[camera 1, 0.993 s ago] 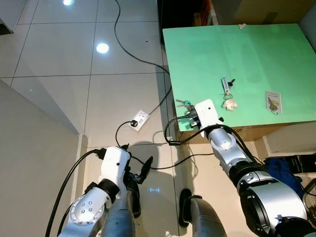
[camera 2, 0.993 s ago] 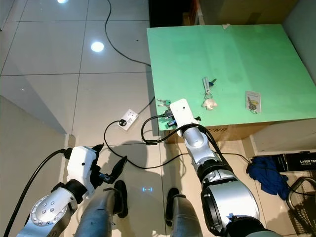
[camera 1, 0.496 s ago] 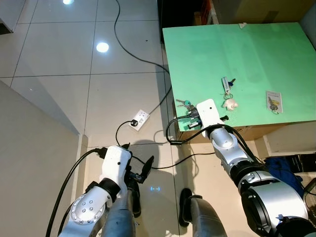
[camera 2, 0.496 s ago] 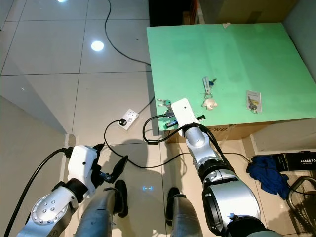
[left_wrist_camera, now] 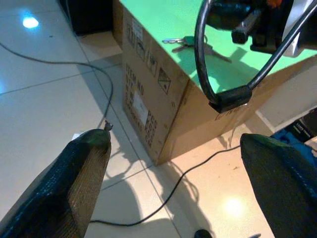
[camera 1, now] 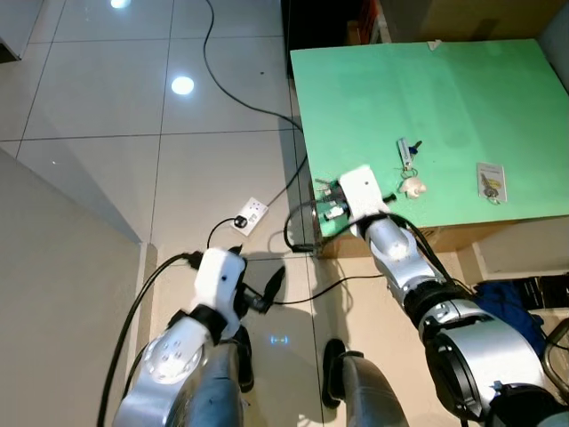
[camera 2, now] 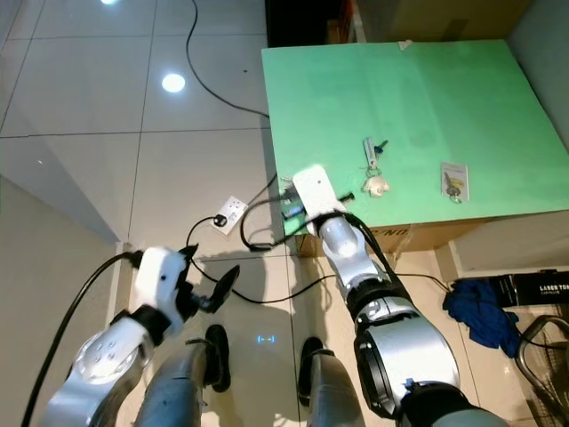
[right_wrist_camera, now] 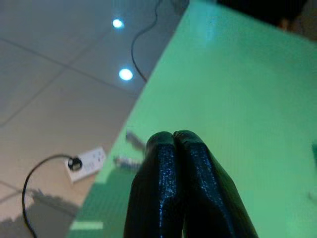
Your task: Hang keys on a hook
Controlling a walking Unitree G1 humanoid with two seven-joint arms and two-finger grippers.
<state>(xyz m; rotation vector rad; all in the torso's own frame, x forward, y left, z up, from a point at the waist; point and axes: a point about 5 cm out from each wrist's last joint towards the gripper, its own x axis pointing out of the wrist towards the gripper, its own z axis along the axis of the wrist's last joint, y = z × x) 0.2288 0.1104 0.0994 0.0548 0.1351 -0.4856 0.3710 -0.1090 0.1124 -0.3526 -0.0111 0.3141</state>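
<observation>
Right gripper (right_wrist_camera: 173,136) fingers pressed together, empty, above table (camera 1: 462,80) edge. Keys (left_wrist_camera: 185,43) lie flat just left of fingertips, near corner. Light, rigid, slippery metal, likely to skate; pinch ring or bunch, not single blade. Left gripper (left_wrist_camera: 173,173) wide open, idle over floor.

It looks like a plain room in a home pressed into use as a test space. The floor is large, glossy pale grey tiles (camera 1: 107,107) that mirror round ceiling lights. A white power strip (camera 1: 252,215) lies on them with a thin black cable (camera 1: 233,89) trailing away across the floor. The work surface is a brown cardboard shipping box (left_wrist_camera: 153,109) with printed handling symbols, topped by a flat green sheet (camera 1: 444,98). A crumpled blue cloth (camera 1: 507,307) lies on the floor beside the box.
</observation>
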